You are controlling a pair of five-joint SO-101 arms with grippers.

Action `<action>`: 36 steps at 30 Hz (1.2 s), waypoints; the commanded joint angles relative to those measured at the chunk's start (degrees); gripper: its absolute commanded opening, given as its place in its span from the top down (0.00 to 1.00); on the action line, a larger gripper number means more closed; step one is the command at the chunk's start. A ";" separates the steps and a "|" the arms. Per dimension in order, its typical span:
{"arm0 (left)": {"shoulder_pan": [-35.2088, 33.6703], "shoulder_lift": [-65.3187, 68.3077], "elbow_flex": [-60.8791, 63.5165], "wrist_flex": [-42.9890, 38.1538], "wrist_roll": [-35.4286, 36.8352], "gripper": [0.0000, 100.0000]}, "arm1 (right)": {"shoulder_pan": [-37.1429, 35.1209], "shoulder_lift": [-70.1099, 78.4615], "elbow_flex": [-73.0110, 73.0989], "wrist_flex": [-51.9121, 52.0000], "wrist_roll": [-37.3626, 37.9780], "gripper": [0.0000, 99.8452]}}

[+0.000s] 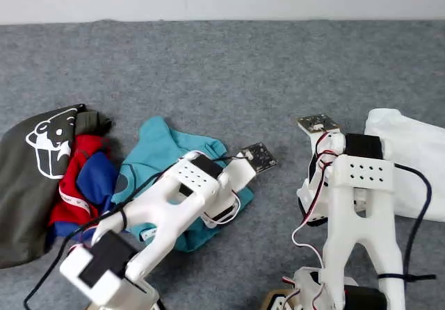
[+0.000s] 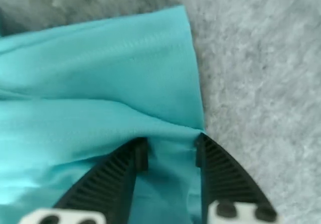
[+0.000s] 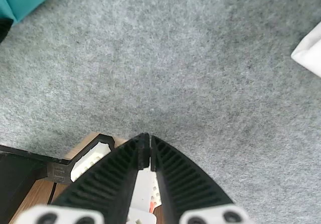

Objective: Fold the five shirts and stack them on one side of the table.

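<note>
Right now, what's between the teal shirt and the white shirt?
In the high view, the right arm stands between the teal shirt and the white shirt; the grey mat around it carries no other cloth.

The high view looks down across the table (image 1: 208, 67). Both wrist views face it closely, sharing the teal shirt (image 2: 100, 78).

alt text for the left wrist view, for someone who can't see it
The left gripper is open over the edge of a teal shirt, with a ridge of the cloth between its two black fingers. The shirt lies rumpled on a grey, felt-like table cover.
</note>
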 commanded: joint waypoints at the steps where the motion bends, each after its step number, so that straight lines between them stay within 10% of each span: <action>1: -0.18 1.14 -3.74 -1.49 0.44 0.83 | -0.40 -2.07 -0.35 0.13 -0.44 0.99; 9: -0.18 1.76 -6.99 -1.41 0.09 0.98 | -0.40 -2.07 -0.35 0.13 -0.44 0.99; 26: -0.18 -20.40 -9.63 6.95 -2.29 0.99 | -0.40 -2.07 -0.35 0.13 -0.44 0.99; 36: -0.09 -8.53 -7.52 4.75 -4.31 0.98 | -0.40 -2.07 -0.35 -0.31 -0.44 0.99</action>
